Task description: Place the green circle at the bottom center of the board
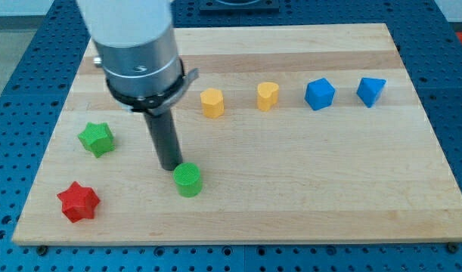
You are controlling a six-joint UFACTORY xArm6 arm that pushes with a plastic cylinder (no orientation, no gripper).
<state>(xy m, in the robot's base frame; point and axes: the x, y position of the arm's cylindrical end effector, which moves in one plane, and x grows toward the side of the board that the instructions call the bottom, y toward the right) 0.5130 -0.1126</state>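
Observation:
The green circle (188,180) is a short ribbed cylinder lying left of centre in the lower part of the wooden board (291,189). My tip (171,167) is the lower end of the dark rod and rests against the circle's upper-left side, touching or nearly touching it. The rod hangs from a wide grey and white arm body that fills the view's upper left.
A green star (97,139) lies at the left and a red star (79,201) at the lower left. Across the upper middle stand a yellow hexagon (212,103), a yellow heart-like block (268,96), a blue hexagon-like block (319,94) and a blue triangular block (371,91).

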